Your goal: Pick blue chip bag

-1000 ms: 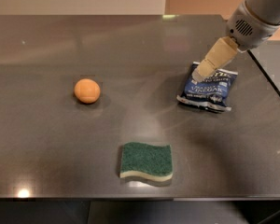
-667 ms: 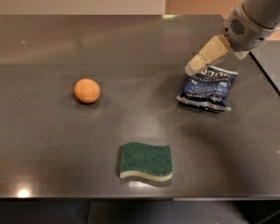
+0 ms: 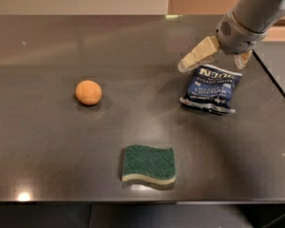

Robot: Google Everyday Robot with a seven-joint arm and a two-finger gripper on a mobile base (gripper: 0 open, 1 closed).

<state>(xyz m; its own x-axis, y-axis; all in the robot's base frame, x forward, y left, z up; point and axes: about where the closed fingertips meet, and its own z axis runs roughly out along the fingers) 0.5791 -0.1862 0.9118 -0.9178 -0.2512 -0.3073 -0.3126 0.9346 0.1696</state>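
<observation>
A dark, glossy table (image 3: 47,146) carries three things, well apart. An orange ball (image 3: 89,92) sits at the left, a green sponge (image 3: 148,163) lies near the front edge, and a blue chip bag (image 3: 211,90) lies flat at the right. The gripper (image 3: 210,66) hangs just over the bag's far edge, fingers spread.

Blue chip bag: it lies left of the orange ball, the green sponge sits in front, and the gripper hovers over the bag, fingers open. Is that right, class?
No. The camera view shows the blue chip bag right of the orange ball, not left. The rest holds: green sponge in front, gripper over the bag's far edge, fingers open.
</observation>
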